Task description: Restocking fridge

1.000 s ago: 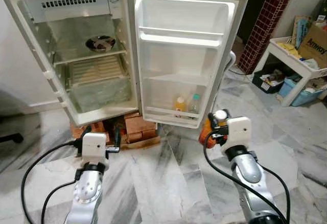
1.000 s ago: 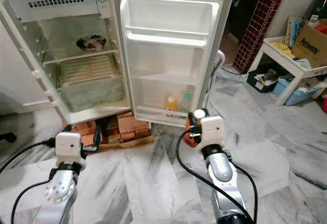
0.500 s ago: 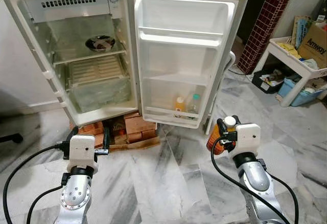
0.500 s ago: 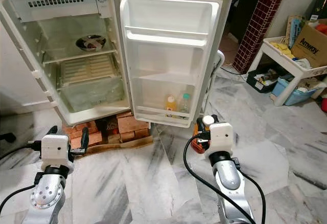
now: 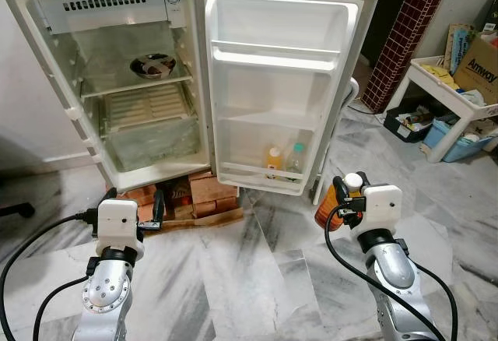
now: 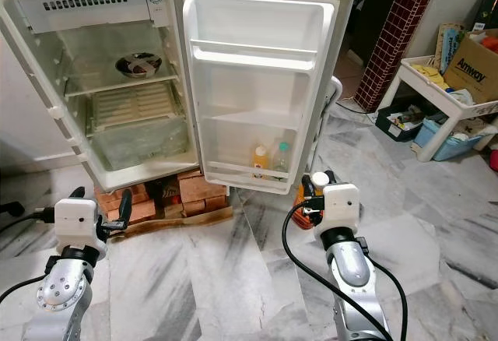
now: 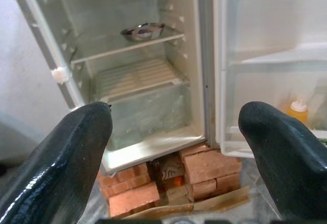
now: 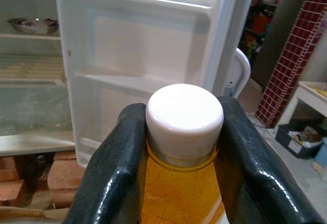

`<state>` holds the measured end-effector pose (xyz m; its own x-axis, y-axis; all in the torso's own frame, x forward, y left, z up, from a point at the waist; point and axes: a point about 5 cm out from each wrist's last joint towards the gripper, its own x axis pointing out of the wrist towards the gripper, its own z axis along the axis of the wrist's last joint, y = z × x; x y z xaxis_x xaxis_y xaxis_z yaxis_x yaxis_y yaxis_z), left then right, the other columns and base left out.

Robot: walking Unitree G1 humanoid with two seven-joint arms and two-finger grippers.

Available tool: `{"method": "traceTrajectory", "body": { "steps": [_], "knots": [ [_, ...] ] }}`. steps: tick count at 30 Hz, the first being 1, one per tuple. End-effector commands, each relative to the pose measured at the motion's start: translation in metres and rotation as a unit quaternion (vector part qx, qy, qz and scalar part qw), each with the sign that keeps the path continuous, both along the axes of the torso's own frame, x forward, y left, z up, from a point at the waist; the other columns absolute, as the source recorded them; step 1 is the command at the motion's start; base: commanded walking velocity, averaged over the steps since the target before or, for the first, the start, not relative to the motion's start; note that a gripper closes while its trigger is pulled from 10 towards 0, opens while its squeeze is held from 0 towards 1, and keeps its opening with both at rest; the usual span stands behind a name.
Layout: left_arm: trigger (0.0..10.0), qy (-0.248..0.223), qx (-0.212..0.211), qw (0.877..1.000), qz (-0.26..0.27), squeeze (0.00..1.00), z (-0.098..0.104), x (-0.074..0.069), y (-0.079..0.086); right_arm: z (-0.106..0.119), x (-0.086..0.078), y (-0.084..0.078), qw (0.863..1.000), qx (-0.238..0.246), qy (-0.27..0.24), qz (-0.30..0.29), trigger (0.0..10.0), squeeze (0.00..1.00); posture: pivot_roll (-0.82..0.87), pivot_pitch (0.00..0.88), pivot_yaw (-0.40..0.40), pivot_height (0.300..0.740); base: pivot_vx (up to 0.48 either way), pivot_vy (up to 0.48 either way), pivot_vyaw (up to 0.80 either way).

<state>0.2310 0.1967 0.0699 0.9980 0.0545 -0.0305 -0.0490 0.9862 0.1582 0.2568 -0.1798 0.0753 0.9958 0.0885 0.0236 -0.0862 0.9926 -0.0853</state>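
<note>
Right gripper [image 8: 179, 147] pinching the orange bottle [image 8: 181, 193] just under its white cap, facing the open fridge door [image 5: 280, 84]. Left gripper [image 7: 173, 147] spread wide, holding nothing, facing the fridge [image 7: 138, 86] interior.

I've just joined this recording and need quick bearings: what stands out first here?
The small fridge stands wide open on bricks, nearly bare: a metal bowl on its shelf, two bottles low in the door. The right gripper clamps an orange bottle just below its white cap; the left gripper is open.
</note>
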Motion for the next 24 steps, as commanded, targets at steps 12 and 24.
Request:
{"method": "traceTrajectory", "body": {
  "steps": [12,24],
  "knots": [
    [10.0,0.009,-0.002,1.000,-0.002,0.00,-0.002,0.000,0.001,0.010,0.007,0.008,0.999,0.012,-0.017,0.033,10.0,0.00,0.05,0.000,-0.040,0.740,0.305,0.000,0.18],
    [10.0,0.010,-0.004,1.000,-0.006,0.00,-0.003,0.003,-0.003,0.011,0.008,0.015,0.998,0.013,-0.020,0.062,10.0,0.00,0.05,0.000,-0.037,0.740,0.327,0.000,0.17]
  ]
}}
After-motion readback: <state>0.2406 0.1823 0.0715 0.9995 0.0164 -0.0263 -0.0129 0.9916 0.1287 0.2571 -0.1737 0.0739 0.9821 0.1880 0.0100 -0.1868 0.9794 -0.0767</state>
